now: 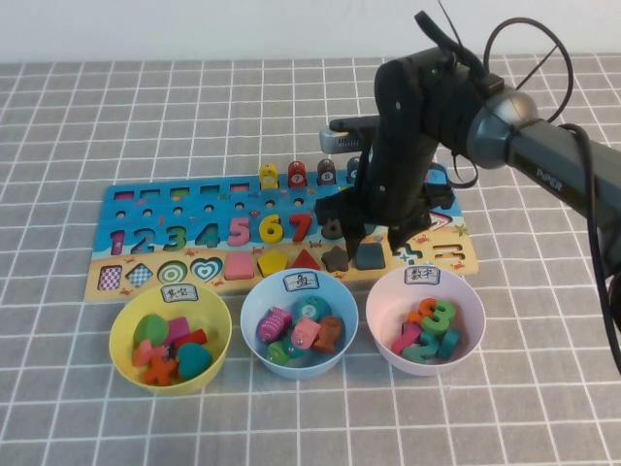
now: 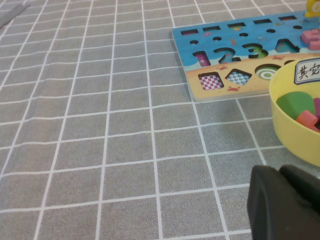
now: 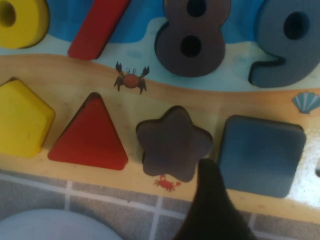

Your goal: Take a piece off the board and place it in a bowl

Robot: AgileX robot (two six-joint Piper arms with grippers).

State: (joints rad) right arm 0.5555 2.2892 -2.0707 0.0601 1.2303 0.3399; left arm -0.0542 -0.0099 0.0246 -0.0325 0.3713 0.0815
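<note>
Your right gripper (image 1: 371, 236) hangs over the right part of the board (image 1: 146, 206), near its front edge, and its claw is released: the fingers stand apart and grasp nothing. One dark fingertip (image 3: 212, 200) shows in the right wrist view, just at the front of the star (image 3: 173, 142) and beside the piece (image 3: 261, 154). The piece, a dark slate-blue square, lies flat in its place on the sandy strip of the board, between the star and the board's right end. Left of the star you see the red triangle (image 3: 90, 136) and the yellow pentagon (image 3: 22, 117).

The yellow bowl (image 1: 124, 357) stands on the table before the board's left end, well apart from the piece, with coloured shapes inside.

Your left gripper (image 2: 285, 202) is low over the table near the yellow bowl; its claw is closed.
</note>
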